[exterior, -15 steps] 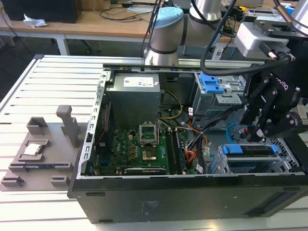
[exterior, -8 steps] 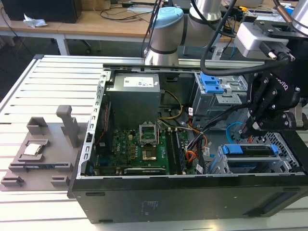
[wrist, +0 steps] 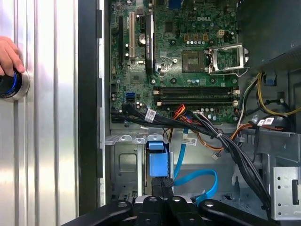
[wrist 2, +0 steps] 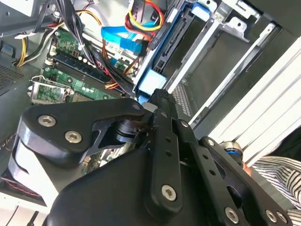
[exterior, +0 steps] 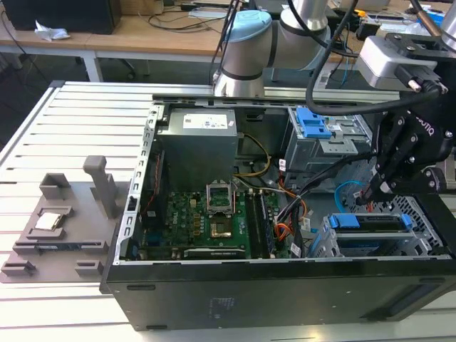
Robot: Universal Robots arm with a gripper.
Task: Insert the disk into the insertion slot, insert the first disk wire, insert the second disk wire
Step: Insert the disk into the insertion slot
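The disk (exterior: 344,221), framed by its blue carrier, sits inside the insertion slot (exterior: 324,246), a silver cage at the case's front corner on the exterior view's right. My black gripper (exterior: 372,191) hangs just above that cage with its fingers shut. In the first wrist view the gripper (wrist: 162,184) meets the blue end of the disk (wrist: 157,162). I cannot tell if anything is pinched. A loose blue wire (wrist: 197,180) curls beside the slot (wrist: 122,165). The second wrist view shows the gripper (wrist 2: 157,96) at the disk (wrist 2: 151,84).
A thick black wire bundle (wrist: 225,146) crosses from the motherboard (wrist: 188,61) toward a taller cage with a blue latch (exterior: 313,125). A power supply (exterior: 196,142) fills the rear. A grey fixture plate (exterior: 57,228) lies outside the case. A hand (wrist: 7,56) rests on a round knob (wrist: 9,84).
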